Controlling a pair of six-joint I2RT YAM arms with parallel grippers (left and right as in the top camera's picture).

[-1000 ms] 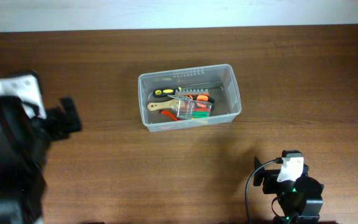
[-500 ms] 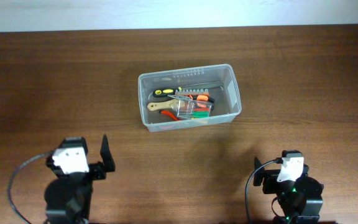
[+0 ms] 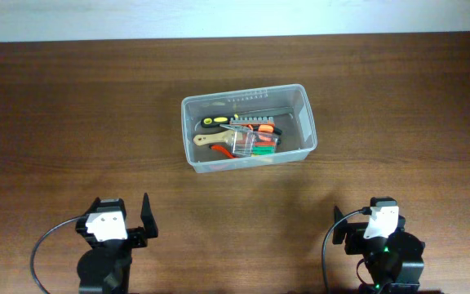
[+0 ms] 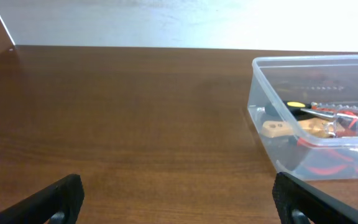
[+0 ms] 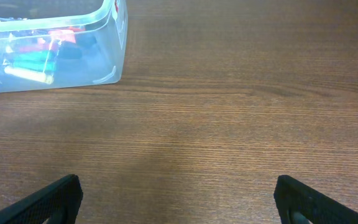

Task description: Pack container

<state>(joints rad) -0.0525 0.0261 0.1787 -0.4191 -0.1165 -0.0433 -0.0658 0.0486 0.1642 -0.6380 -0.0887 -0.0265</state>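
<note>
Checking the pack before I call it done

From overhead, the container (image 3: pixel 243 92) sits near the middle of the table (image 3: pixel 72 122), well apart from both arms, which are at the near edge. Inside it I see a yellow-and-black handle (image 3: pixel 215 122), a wooden handle (image 3: pixel 209 139), something orange (image 3: pixel 261 127) and the clear case of bits (image 3: pixel 255 145), which lies on top of the tools. I see nothing loose on the wood around the tub, so I judge the loading finished and the step in hand a final check with the arms parked.

The left gripper (image 4: pixel 178 202) has its jaws spread wide and holds nothing. The right gripper (image 5: pixel 178 202) is just as wide and also empty. Each wrist view shows only bare table between the fingers.

To do this well, I scan the whole table in all three views for a stray tool. I also check that the case sits below the rim; from here I cannot tell for sure. No lid is in view, so I plan no closing move. If anything needs reseating, I would come in from above with the left arm, since the tub's near left corner is open to it.
</note>
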